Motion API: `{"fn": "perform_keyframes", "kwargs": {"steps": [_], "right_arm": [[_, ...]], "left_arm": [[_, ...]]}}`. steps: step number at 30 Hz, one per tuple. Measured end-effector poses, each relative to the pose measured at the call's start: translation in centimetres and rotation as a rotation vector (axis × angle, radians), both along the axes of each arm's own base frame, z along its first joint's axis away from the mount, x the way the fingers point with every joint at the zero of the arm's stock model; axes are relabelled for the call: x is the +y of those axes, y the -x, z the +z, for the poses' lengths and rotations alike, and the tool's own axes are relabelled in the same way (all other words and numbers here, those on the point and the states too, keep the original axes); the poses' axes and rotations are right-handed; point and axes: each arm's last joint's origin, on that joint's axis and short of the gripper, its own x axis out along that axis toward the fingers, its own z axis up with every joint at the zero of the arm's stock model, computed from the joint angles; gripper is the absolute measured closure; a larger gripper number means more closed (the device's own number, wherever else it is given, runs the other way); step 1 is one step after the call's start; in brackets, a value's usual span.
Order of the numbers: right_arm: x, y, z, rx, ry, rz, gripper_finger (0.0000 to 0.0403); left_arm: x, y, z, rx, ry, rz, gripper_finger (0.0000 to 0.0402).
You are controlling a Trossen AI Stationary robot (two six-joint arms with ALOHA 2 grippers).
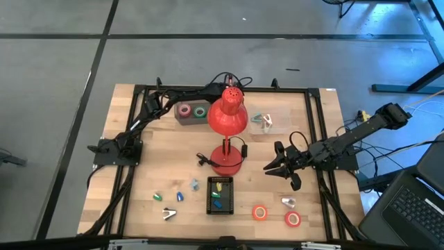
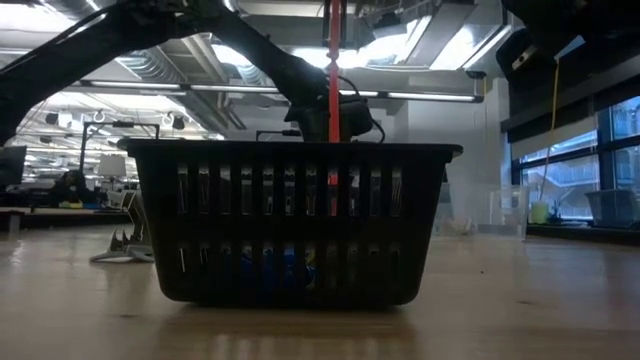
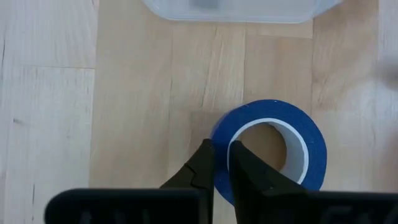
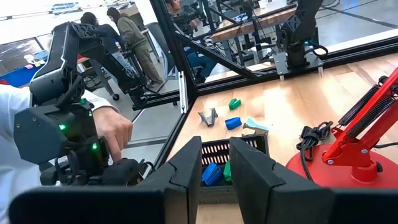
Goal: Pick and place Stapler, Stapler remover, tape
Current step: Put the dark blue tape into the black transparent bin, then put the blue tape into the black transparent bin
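A blue tape roll [image 3: 273, 146] lies flat on the wooden table [image 3: 143, 124], near a clear container [image 3: 230, 9]. My left gripper [image 3: 221, 165] is shut on it. In the high view the red lamp's head [image 1: 227, 117] hides both; my left arm [image 1: 201, 91] reaches in behind it. My right gripper [image 1: 276, 167] hovers open right of the lamp base [image 1: 227, 161], holding nothing. Pink and green tape rolls sit in a grey tray [image 1: 191, 111]. Two more tape rolls [image 1: 260, 212] lie near the front edge. My left gripper pinches the blue roll's wall [image 3: 221, 186] on the left side in the left wrist view. One finger [image 3: 252, 177] stands inside the hollow centre and the other [image 3: 198, 169] outside. The fingers come steeply from above. The roll rests flat on the table.
A black basket [image 1: 220, 194] with small blue and green items stands in front of the lamp. Small staplers [image 1: 180, 196] and staple removers [image 1: 168, 214] [image 1: 288, 202] lie by the near edge. Another remover sits in the clear container [image 1: 267, 122]. A person's hand [image 4: 115, 127] shows beyond the table.
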Motion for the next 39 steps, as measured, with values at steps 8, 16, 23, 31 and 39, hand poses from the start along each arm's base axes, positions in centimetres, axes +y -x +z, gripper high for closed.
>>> {"fn": "perform_keyframes", "kwargs": {"steps": [8,16,23,31,39], "right_arm": [[0.0,0.0,0.0,0.000,0.000,0.000,0.0319],[0.0,0.0,0.0,0.000,0.001,0.000,0.0319],[0.1,0.0,0.0,0.001,-0.007,0.003,0.0319],[0.4,0.2,0.0,0.002,-0.006,0.026,0.0319],[0.4,0.2,0.0,0.002,-0.006,0.026,0.0319]], "left_arm": [[-0.1,0.0,0.0,0.001,0.009,-0.013,0.0384],[-0.1,0.2,2.0,0.014,-0.038,-0.020,0.0397],[-0.4,0.0,2.0,0.005,0.018,-0.009,0.0400],[-1.4,-0.4,2.0,-0.006,0.013,-0.110,0.0360],[-0.8,0.4,2.0,0.107,-0.073,0.027,0.0240]]}}
